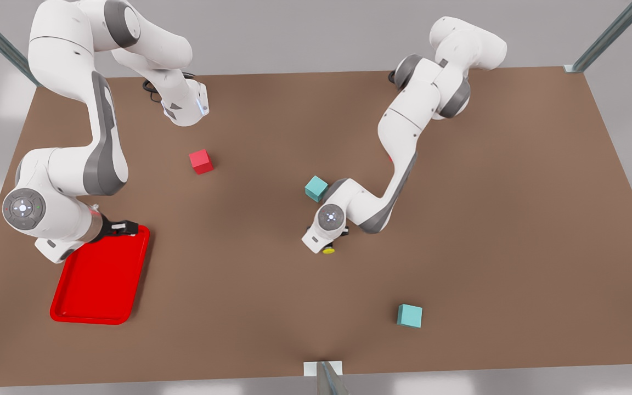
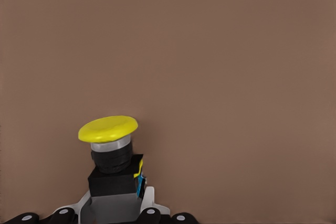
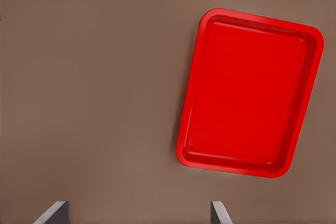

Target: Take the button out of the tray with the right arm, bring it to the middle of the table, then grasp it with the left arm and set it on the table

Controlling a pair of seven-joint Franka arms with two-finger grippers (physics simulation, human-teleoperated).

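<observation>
The tray (image 3: pixel 247 93) is emptied; the button (image 2: pixel 111 153) is gripped in the left jaws (image 2: pixel 113 211) near the worktop (image 1: pixel 458 219) middle, not yet released; the right jaws (image 3: pixel 139 211), parted, wait by the tray

front overhead; wrist cams facing table (image 1: pixel 272 285)

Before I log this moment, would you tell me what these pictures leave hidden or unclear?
- Left tool: cut off by the left wrist view's edge; the wrist hides it in the front view.
- Button: whether it touches the table cannot be told; in the front view the wrist hides its base.
- Right tool: just two fingertip corners in the right wrist view, spread apart above the table beside the tray.
</observation>
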